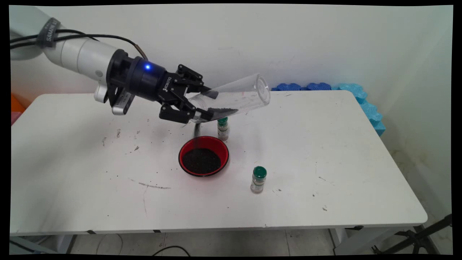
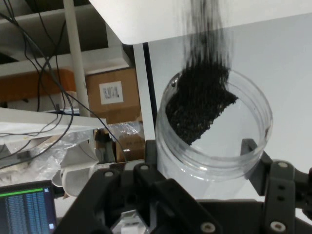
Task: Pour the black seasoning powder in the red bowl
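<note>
Gripping a clear plastic jar (image 1: 234,97), my black gripper (image 1: 207,104) had its two fingers clamped on the jar's lower body, one on each side. I saw the jar tipped almost flat above the white table (image 1: 325,151), its far end pointing toward 3 o'clock and slightly up. Dark granules (image 2: 200,105) were heaped against the jar's low side, and a thin dark stream fell from the gripper end of the jar. Directly below, at 6 o'clock from the gripper, sat a red bowl (image 1: 204,156) with a dark pile inside. One green-capped bottle (image 1: 223,128) stood upright just beyond the bowl at 1 o'clock; another (image 1: 258,179) stood at the bowl's 4 o'clock, apart from it.
</note>
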Tool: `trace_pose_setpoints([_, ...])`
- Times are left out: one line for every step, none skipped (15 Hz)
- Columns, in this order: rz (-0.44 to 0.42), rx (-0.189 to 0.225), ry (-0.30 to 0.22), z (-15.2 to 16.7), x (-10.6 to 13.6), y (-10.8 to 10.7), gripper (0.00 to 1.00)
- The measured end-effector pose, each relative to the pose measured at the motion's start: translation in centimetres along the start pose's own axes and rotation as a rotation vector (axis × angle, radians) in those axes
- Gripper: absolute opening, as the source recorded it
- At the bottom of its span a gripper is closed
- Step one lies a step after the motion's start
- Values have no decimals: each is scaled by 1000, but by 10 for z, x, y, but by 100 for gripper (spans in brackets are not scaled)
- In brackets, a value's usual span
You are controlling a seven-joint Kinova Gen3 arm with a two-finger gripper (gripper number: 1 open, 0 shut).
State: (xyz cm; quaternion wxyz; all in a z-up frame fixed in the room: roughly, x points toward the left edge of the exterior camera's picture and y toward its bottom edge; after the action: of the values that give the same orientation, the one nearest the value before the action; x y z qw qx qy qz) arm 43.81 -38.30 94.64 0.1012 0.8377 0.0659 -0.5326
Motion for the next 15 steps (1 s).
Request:
trace_pose_setpoints([-5, -4, -5, 0, 0, 0, 0])
trace_pose_setpoints([-12, -8, -10, 0, 0, 0, 0])
trace_pose_setpoints([-18, -12, -15, 0, -1, 1, 0])
trace_pose_setpoints([-23, -16, -20, 0, -1, 1, 0])
trace_pose_setpoints([-28, -20, -25, 0, -1, 1, 0])
trace_pose_setpoints([-33, -24, -30, 0, -1, 1, 0])
trace_pose_setpoints([-38, -27, -34, 0, -1, 2, 0])
trace_pose_setpoints([-42, -30, -38, 0, -2, 2, 0])
trace_pose_setpoints([-46, -33, -42, 0, -2, 2, 0])
trace_pose_setpoints([-50, -36, -45, 0, -2, 2, 0])
trace_pose_setpoints([-53, -38, -48, 0, -2, 2, 0])
trace_pose_setpoints([-57, -41, -51, 0, -2, 2, 0])
trace_pose_setpoints([-60, -43, -54, 0, -2, 2, 0])
trace_pose_setpoints([-63, -44, -57, 0, -2, 2, 0])
trace_pose_setpoints([-67, -46, -60, -1, -2, 2, 0])
